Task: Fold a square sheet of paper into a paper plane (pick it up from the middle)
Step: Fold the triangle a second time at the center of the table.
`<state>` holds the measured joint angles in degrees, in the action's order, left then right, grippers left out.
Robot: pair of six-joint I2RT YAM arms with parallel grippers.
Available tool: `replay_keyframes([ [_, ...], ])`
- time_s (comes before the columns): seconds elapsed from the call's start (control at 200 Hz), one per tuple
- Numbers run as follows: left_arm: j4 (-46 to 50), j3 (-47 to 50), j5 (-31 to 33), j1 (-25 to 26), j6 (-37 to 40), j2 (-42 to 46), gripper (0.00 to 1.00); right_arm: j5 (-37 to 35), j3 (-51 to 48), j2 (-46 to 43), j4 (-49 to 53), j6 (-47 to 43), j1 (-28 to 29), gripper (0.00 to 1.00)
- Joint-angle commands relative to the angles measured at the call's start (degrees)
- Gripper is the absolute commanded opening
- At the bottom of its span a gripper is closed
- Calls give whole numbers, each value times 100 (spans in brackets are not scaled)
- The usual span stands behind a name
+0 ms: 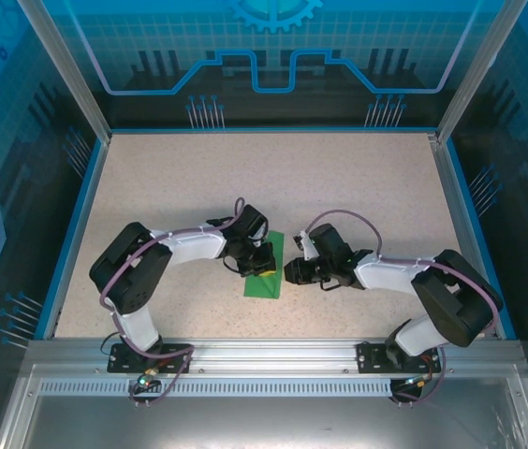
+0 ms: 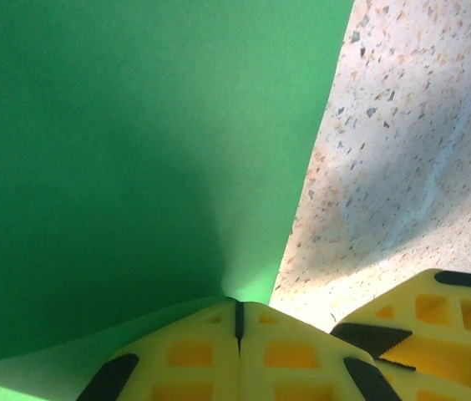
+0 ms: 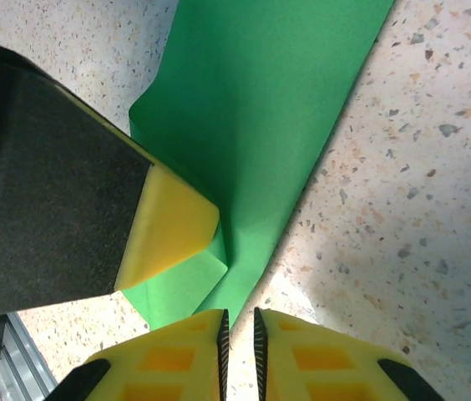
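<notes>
The bright green square sheet of paper [image 1: 266, 278] lies folded into a narrow strip on the table between both arms. My left gripper [image 1: 262, 260] rests on its upper part. In the left wrist view the jaws [image 2: 238, 313] are shut, and the green sheet [image 2: 135, 150] bends up into a crease that runs into their tip. My right gripper [image 1: 289, 272] sits at the strip's right edge. In the right wrist view it [image 3: 239, 322] is shut to a thin slit with bare table showing through, beside the paper [image 3: 277, 109]. A left finger [image 3: 173, 225] presses a folded corner.
The speckled beige table [image 1: 358, 187] has a blue rim and glass walls on three sides. A metal rail [image 1: 264, 360] with both arm bases runs along the near edge. The two grippers sit very close together over the paper.
</notes>
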<state>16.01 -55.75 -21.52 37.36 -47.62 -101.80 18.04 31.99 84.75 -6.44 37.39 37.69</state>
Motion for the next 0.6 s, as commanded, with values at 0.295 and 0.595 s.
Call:
replay_keyframes([
  [0.295,-199,-321,-159,40,45,-426,4,95,-164,-93,46,-73,9,18],
  [0.595,-213,-374,-161,37,66,-516,4,119,-201,31,-105,-11,114,18],
])
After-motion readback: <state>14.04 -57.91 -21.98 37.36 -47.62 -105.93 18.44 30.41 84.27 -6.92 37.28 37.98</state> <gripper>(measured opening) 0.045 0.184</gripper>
